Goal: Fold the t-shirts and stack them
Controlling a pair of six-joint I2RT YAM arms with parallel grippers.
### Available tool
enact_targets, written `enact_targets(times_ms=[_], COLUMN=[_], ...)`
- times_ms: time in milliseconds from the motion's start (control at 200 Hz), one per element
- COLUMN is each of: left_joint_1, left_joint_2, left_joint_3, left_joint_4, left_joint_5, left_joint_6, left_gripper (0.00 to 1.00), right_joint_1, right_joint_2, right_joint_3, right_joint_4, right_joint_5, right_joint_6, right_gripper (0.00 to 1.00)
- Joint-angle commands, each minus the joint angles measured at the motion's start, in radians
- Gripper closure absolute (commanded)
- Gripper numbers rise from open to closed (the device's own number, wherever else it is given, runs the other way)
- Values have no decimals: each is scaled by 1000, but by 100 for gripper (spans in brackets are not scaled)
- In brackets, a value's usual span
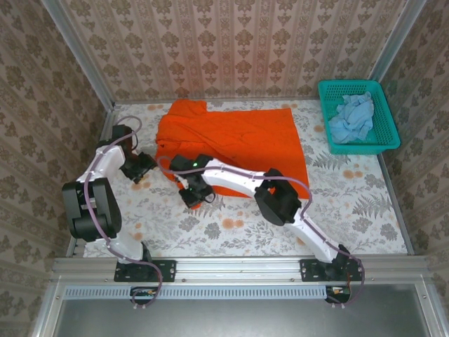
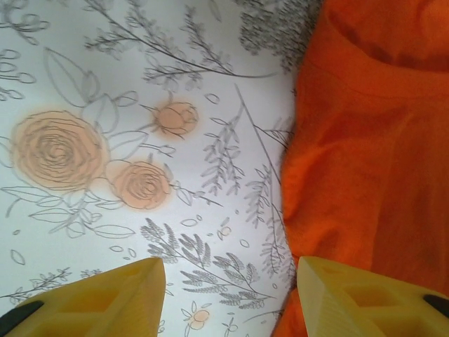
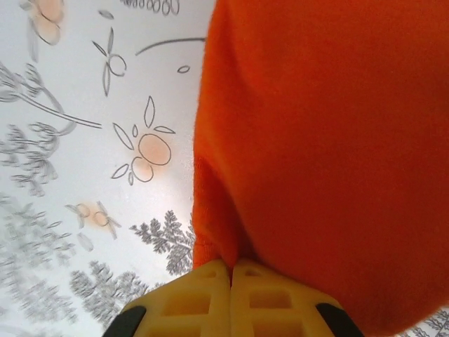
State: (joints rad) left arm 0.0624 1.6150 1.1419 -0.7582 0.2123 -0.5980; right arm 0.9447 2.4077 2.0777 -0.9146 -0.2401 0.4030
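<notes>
The large bright orange cloth t-shirt (image 1: 231, 137), spread left of the teal plastic mesh basket (image 1: 365, 147), is pinched thinly at its hem by the closed right gripper (image 3: 231, 270) while the left gripper (image 2: 231, 281) is held apart, unclamped, so the cloth may be dragged askew or dropped.

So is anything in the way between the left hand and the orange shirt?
No, nothing visible. The open left hand is right at the edge of the orange shirt, with just flowery table cover beside it.

hand (image 3: 230, 270) clamped on orange shirt (image 3: 330, 140)
</notes>
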Motion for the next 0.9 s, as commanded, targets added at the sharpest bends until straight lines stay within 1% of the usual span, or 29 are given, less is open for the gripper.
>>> enact_targets(times_ms=[0,90,170,250,345,450,480,545,600,705,750,795,810,895], left_joint_1=[-48,-80,-101,-117,-138,-171,-179,-182,-182,-185,-189,-193,-194,-200], left_joint_2=[12,20,23,25,38,69,80,99,112,130,135,138,139,140], left_joint_3=[38,53,62,64,58,63,64,51,32,-4,-16,-23,-26,-37], left_joint_4=[-30,-61,-93,-118,-129,-134,-132,-104,-63,44,89,124,133,180], left_joint_5=[51,50,33,35,88,153,173,230,281,394,422,424,450,464], left_joint_6=[67,101,125,137,150,160,155,125,81,-37,-91,-140,-151,-241], left_gripper=[47,50,54,57,61,73,74,74,74,63,62,61,60,54], right_joint_1=[-109,-186,-247,-288,-322,-351,-358,-373,-380,-389,-394,-400,-401,-408], right_joint_2=[-130,-184,-189,-185,-169,-139,-130,-115,-109,-93,-86,-83,-82,-82], right_joint_3=[-158,-305,-389,-454,-497,-530,-542,-551,-544,-521,-528,-539,-541,-549], right_joint_4=[274,477,629,751,875,1004,1049,1106,1098,1031,1037,1037,1037,1037], right_joint_5=[-299,-393,-479,-524,-560,-576,-580,-582,-584,-585,-583,-574,-572,-571], right_joint_6=[194,332,448,551,669,809,852,912,916,894,909,920,921,926], right_gripper=[100,100,100,100,100,100,100,100,100,100,100,100,100,100])
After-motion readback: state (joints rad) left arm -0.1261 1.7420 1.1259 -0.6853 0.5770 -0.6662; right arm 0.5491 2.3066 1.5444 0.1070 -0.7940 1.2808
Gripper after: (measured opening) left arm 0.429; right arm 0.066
